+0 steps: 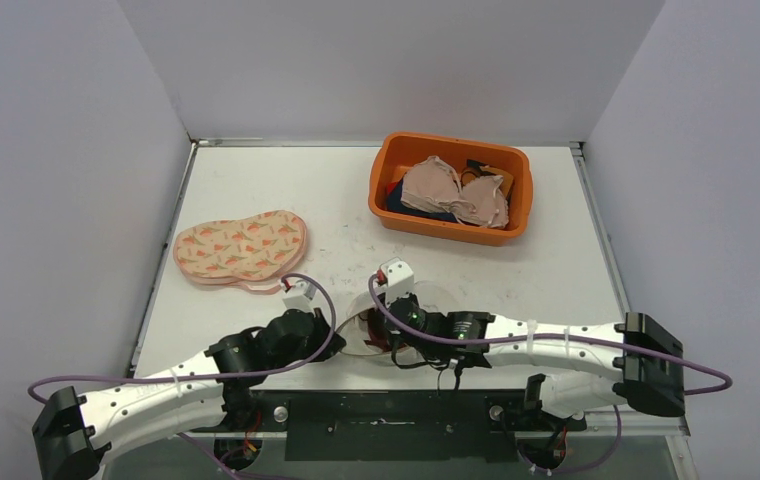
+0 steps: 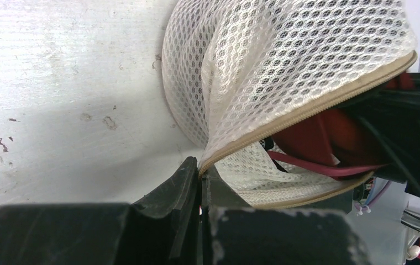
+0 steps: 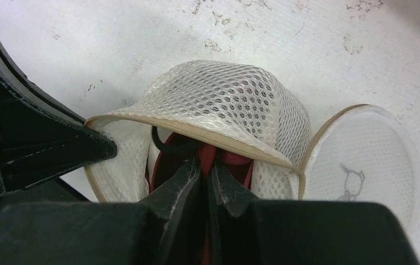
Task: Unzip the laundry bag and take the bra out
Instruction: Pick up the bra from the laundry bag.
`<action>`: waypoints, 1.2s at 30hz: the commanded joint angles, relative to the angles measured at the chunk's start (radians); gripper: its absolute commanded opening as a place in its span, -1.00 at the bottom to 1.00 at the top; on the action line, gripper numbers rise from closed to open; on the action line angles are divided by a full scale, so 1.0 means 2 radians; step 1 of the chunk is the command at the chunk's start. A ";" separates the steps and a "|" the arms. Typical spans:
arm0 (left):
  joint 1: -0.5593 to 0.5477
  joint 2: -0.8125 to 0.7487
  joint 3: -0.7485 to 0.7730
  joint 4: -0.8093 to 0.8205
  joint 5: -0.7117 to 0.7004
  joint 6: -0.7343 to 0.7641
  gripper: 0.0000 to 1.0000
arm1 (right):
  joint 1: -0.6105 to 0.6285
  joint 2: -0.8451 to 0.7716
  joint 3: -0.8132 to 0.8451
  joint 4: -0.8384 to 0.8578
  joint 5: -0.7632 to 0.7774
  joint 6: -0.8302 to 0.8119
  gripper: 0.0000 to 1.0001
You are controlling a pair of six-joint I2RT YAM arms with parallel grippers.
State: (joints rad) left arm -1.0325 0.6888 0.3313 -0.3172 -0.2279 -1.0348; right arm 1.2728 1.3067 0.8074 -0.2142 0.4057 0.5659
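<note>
Laundry bag (image 3: 224, 99) stood unzipped. Left gripper (image 2: 200, 169) pinched its zipper edge; right gripper (image 3: 206, 165) clamped the red bra (image 2: 313, 132), not yet withdrawn.

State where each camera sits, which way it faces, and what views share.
Top external: above and behind the arm bases, facing down on the table, orange bin, left arm, right arm.
Left wrist: on the left gripper, pinching the laundry bag at its zipper, facing its mouth.
Right wrist: on the right gripper, shut on the red bra, looking into the bag.
Shared: both wrist views show bag and bra.
</note>
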 commanded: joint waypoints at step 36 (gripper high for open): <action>0.000 0.037 0.009 0.044 0.005 0.010 -1.00 | 0.059 0.028 0.041 -0.043 0.039 -0.009 0.35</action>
State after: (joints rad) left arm -1.0325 0.7712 0.3313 -0.2657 -0.2234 -1.0271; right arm 1.3872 1.3437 0.8471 -0.2718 0.3618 0.5346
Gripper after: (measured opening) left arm 0.015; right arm 0.691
